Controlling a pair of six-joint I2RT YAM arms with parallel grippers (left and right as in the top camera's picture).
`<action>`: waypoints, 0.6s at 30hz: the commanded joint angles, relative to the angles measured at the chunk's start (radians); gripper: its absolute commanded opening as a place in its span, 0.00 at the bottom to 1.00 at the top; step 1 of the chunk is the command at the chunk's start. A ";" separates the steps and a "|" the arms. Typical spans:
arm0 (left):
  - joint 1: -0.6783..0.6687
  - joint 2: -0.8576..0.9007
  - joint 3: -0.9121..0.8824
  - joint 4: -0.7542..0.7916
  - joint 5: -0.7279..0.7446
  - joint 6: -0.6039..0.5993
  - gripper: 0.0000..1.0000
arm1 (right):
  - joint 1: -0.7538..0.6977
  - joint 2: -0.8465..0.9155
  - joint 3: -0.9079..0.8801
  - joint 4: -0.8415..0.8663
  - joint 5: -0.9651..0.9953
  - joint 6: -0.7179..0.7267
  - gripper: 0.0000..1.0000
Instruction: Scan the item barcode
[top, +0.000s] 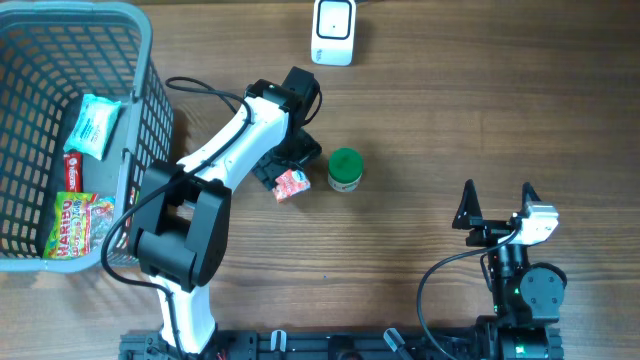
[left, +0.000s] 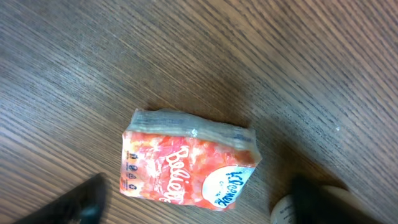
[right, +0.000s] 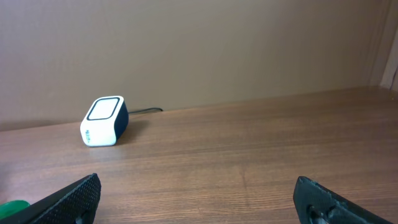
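Left arm (top: 235, 150) reaches forward, left fingers (left: 81, 202) spread; right arm (top: 525, 285) sits folded, right fingers (right: 71, 196) wide apart.

The table (left: 93, 62) is brown wood with fine lines, smooth and dull. The packet (left: 186, 171) is shiny, crinkly plastic. The basket (top: 155, 110) is grey plastic, and the scanner (right: 102, 121) is smooth white plastic.

1 scanner (top: 333, 32) | 1 basket (top: 143, 80) | 1 green-lidded jar (top: 345, 170) | 5 packets (top: 291, 184) (four in the basket) | 2 arms (top: 235, 140)
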 joint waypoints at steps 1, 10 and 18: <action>0.019 -0.016 0.011 -0.008 -0.003 0.039 1.00 | 0.005 -0.005 -0.001 0.003 -0.016 -0.014 1.00; 0.121 -0.198 0.235 -0.207 -0.116 0.146 1.00 | 0.005 -0.005 -0.001 0.003 -0.016 -0.014 1.00; 0.164 -0.525 0.449 -0.207 -0.396 0.334 1.00 | 0.005 -0.005 -0.001 0.003 -0.016 -0.014 1.00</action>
